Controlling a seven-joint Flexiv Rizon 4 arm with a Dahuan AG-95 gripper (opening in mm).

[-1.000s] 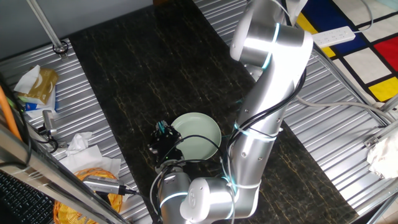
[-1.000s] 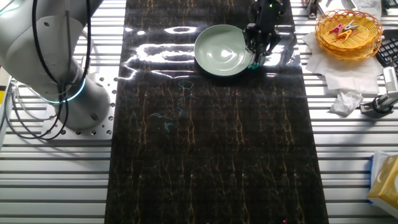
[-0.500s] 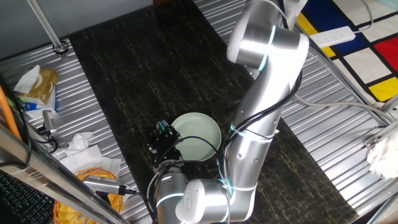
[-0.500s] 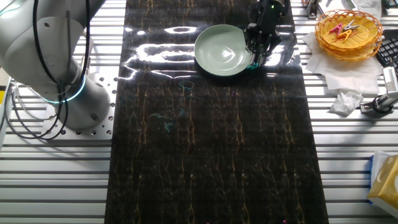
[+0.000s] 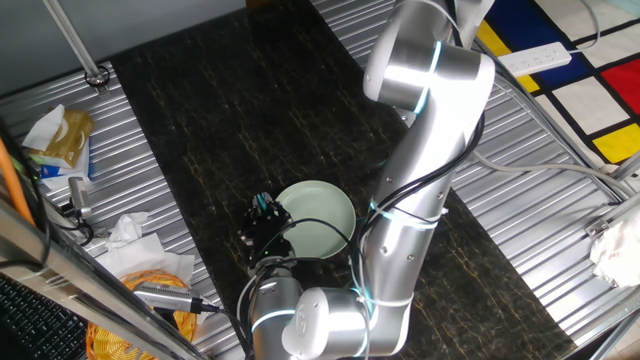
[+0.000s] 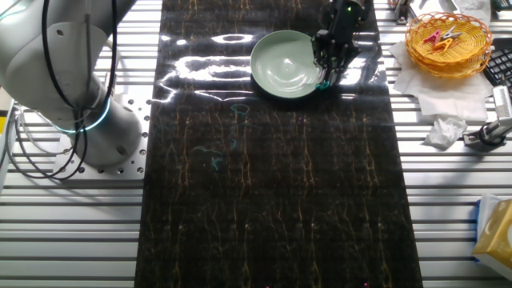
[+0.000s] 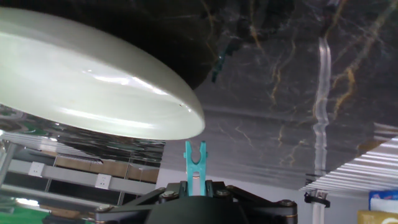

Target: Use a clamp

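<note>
The clamp (image 7: 194, 159) is a small teal clip. It stands between my fingers with its two prongs pointing away, just short of the rim of the pale green plate (image 7: 87, 81). My gripper (image 7: 194, 185) is shut on it. In the other fixed view the gripper (image 6: 328, 74) hangs over the right rim of the plate (image 6: 284, 64), and a teal speck of the clamp (image 6: 324, 83) shows at its tip. In one fixed view the gripper (image 5: 262, 222) sits at the left edge of the plate (image 5: 318, 215).
A dark marbled mat (image 6: 272, 184) covers the table's middle. A wicker basket (image 6: 448, 40) with clips stands at the right on white paper, with crumpled tissue (image 6: 442, 132) below it. The robot base (image 6: 72, 88) stands at the left.
The gripper has shifted very slightly, and the plate has stayed in place; the gripper stays at its right rim with the clamp held.
</note>
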